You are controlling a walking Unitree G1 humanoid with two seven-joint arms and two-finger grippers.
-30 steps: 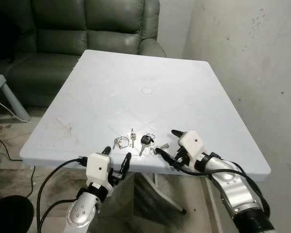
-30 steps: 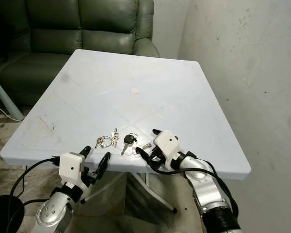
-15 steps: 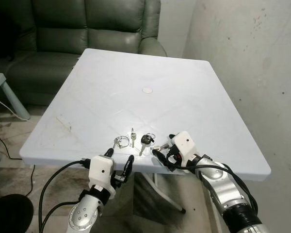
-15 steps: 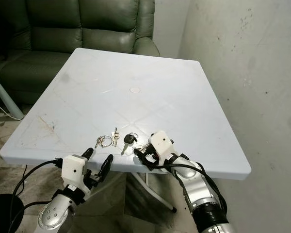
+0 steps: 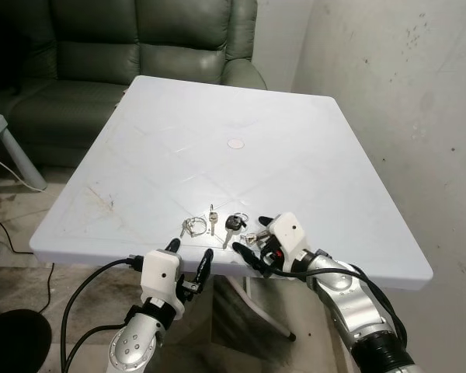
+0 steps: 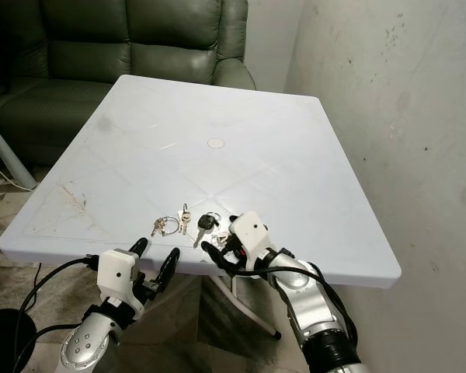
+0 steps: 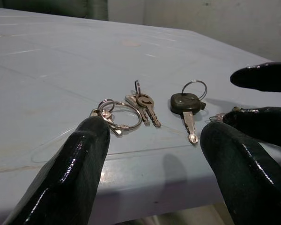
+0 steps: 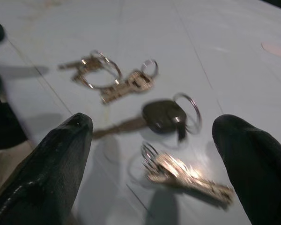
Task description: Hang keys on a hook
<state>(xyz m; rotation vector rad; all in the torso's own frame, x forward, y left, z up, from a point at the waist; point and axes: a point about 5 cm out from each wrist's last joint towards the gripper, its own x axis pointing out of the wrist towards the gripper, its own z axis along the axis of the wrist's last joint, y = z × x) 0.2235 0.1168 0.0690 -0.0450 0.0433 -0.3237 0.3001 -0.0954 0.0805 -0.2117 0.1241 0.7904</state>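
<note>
Right gripper (image 5: pixel 258 245) sits at the near edge of the white desk (image 5: pixel 295 155), fingers spread apart and grasping nothing. Its two black fingers straddle a small bunch of silver keys (image 8: pixel 182 173) lying flat on the desk surface, with one finger (image 8: pixel 42 173) on the near-left side and the other on the far-right side of the bunch. Contact between fingers and keys cannot be confirmed.

Left gripper (image 5: pixel 189 260) hangs just above the near desk edge, left of the right gripper, also released and empty, its fingers (image 7: pixel 70 173) parted and pointing toward the desk.

Four key items lie in a loose row near the near edge. From left to right: a large ring with small keys (image 5: pixel 193 228), two brass-toned keys with a small ring (image 5: pixel 212 218), a black-headed key with a ring (image 5: pixel 232 225), and the silver bunch between the right gripper's fingers. The first three lie apart from both grippers.

A round mark (image 5: pixel 235 144) shows near the desk centre. A dark green sofa (image 5: pixel 140 54) stands beyond the far edge. A grey wall (image 5: pixel 404 101) runs along the right side.
</note>
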